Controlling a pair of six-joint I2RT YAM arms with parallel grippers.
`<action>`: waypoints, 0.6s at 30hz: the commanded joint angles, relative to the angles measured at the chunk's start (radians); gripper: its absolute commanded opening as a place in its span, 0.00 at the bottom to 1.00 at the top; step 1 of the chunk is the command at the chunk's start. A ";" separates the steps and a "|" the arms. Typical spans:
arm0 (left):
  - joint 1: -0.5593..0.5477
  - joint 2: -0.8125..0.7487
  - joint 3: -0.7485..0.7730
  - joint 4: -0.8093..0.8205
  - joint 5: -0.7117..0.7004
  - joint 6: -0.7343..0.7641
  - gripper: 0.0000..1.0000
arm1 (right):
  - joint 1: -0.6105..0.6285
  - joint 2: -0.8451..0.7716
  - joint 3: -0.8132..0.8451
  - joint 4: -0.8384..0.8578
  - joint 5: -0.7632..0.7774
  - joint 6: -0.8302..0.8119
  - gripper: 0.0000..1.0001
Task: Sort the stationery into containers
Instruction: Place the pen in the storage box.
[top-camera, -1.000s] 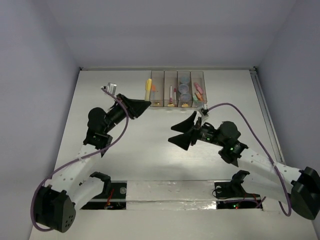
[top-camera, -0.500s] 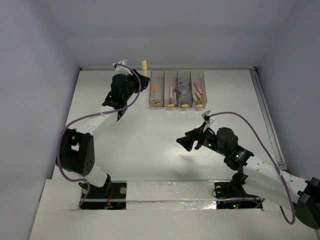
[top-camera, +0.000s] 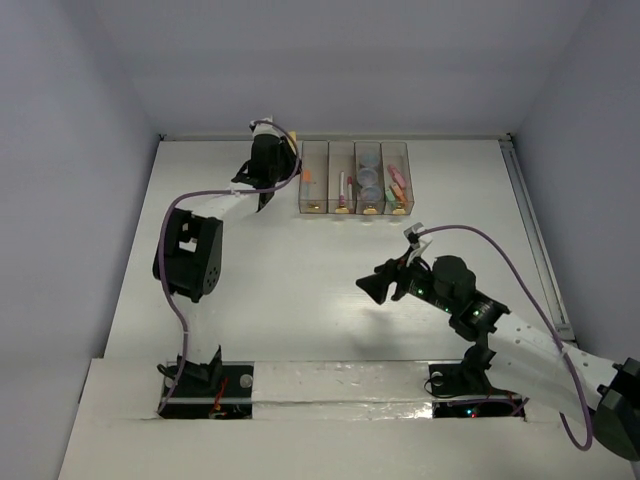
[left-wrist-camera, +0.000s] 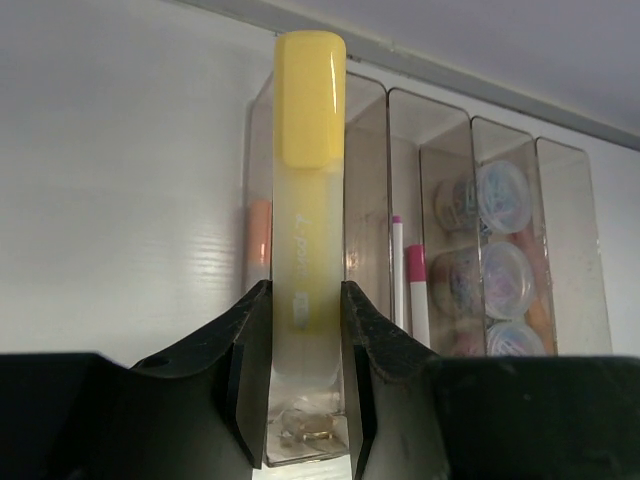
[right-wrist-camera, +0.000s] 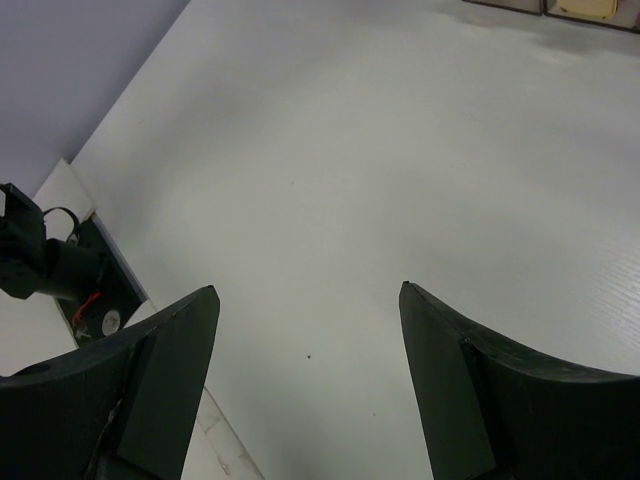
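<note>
Yellow marker (left-wrist-camera: 308, 200) is right here in my left gripper (left-wrist-camera: 305, 295). Both fingers are clamped on its clear lower barrel, and the yellow cap points to the top of the wrist frame. It lines up with the leftmost of the four bins (left-wrist-camera: 365, 180), though I can't tell how high above the rim it is.

Inside that leftmost bin there's an orange piece (left-wrist-camera: 259, 235) against the left wall. In the next bin along, a pink marker (left-wrist-camera: 415, 290) lies lengthwise beside a thin white marker (left-wrist-camera: 396, 265). The third bin holds round bluish rolls (left-wrist-camera: 500, 195) in a line.

From overhead, the bin at the right end holds mixed markers (top-camera: 398, 185) in pink, orange and green. The whole row sits at the upper centre of the bench (top-camera: 300, 280), near the back wall, and my left gripper is at the row's left end.

My right gripper (right-wrist-camera: 305, 300) is well apart from all that, lower right of centre. Its fingers are spread wide with nothing between them, just bare bench underneath.
</note>
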 joint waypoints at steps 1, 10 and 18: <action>-0.019 0.011 0.058 0.008 0.040 0.018 0.00 | -0.001 0.018 0.024 0.025 0.014 -0.022 0.78; -0.053 0.109 0.135 -0.039 0.095 0.024 0.00 | -0.001 0.041 0.024 0.040 0.012 -0.017 0.78; -0.053 0.119 0.132 -0.042 0.086 0.009 0.16 | -0.001 0.036 0.019 0.043 0.017 -0.008 0.78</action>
